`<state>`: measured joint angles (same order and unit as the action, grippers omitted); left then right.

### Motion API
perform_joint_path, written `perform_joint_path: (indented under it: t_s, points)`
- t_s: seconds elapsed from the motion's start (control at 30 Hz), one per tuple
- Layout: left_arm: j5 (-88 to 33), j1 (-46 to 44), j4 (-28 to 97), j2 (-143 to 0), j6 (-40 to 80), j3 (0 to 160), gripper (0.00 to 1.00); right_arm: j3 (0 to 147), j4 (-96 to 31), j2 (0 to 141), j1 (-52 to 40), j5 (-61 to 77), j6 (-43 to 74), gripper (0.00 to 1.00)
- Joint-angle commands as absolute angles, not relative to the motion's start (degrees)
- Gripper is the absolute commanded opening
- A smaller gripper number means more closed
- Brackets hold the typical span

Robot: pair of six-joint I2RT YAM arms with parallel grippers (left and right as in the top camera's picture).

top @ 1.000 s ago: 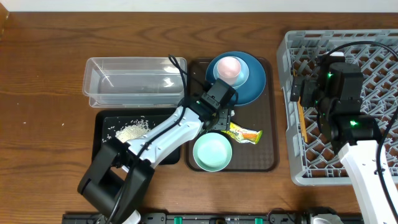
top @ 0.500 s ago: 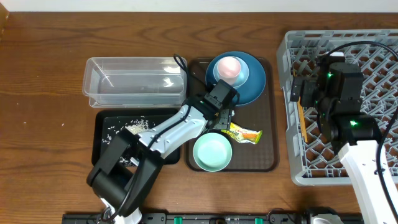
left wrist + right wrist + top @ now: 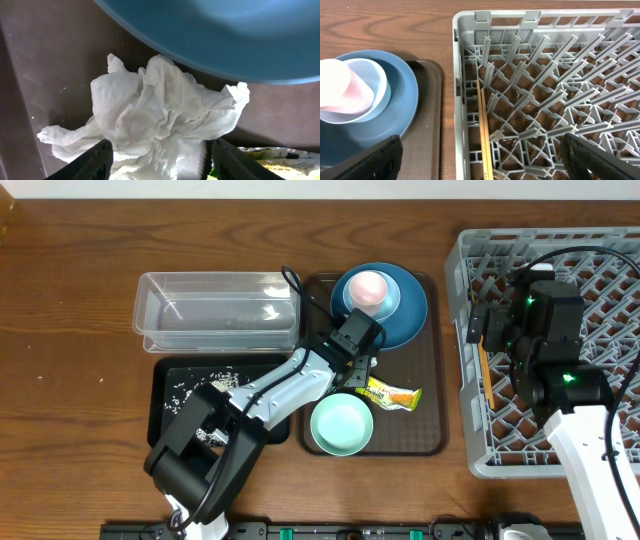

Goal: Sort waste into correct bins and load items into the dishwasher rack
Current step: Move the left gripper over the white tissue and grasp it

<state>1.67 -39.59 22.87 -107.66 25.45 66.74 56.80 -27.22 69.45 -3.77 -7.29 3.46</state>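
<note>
On the brown serving tray point(image 3: 50, 60), just beside the dark-blue plate point(image 3: 225, 40), the crumpled napkin point(image 3: 150, 115) sits inside your left end effector point(image 3: 157, 160), whose jaws stand apart. Close off-centre and you may pinch only a loose fold, or catch the snack wrapper point(image 3: 270, 162) nearby. Your right end effector point(image 3: 482, 157) hangs wide apart, empty, over the dishwasher rack point(image 3: 465, 75).

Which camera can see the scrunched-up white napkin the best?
The left wrist view: the napkin fills the frame, every crease clear, lying on the brown tray beside the blue plate. Overhead, the left gripper mostly hides it. The right wrist view misses it entirely.
</note>
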Motion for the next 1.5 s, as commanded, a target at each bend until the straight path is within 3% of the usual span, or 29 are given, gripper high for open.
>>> perform_joint_path:
  t_s: [0.0, 0.6, 0.7, 0.87, 1.13, 1.43, 1.47]
  points:
    - [2.57, -39.62, 22.83, -108.36, 25.1, 66.63, 0.66, 57.32, -27.31, 69.34, -4.14, -7.22, 4.23, 0.99]
    - [2.57, -39.64, 22.02, -108.36, 25.12, 64.34, 0.64, 57.32, -27.49, 69.34, -4.14, -7.25, 4.23, 0.99]
    - [2.57, -39.62, 21.87, -108.36, 25.12, 64.34, 0.59, 57.32, -27.51, 69.34, -4.14, -7.25, 4.23, 0.99]
    - [2.57, -39.62, 21.91, -108.36, 25.1, 64.34, 0.41, 57.32, -27.51, 69.34, -4.14, -7.25, 4.25, 0.99]
    - [2.57, -39.64, 21.98, -108.36, 25.1, 64.34, 0.23, 57.32, -27.53, 69.34, -4.14, -7.25, 4.23, 0.99]
    - [2.57, -39.57, 23.14, -105.25, 22.9, 64.4, 0.19, 57.32, -27.68, 69.34, -4.14, -7.25, 4.23, 0.99]
    - [2.57, -39.57, 23.35, -104.62, 22.9, 64.4, 0.24, 57.32, -27.68, 69.34, -4.14, -7.25, 4.23, 0.99]
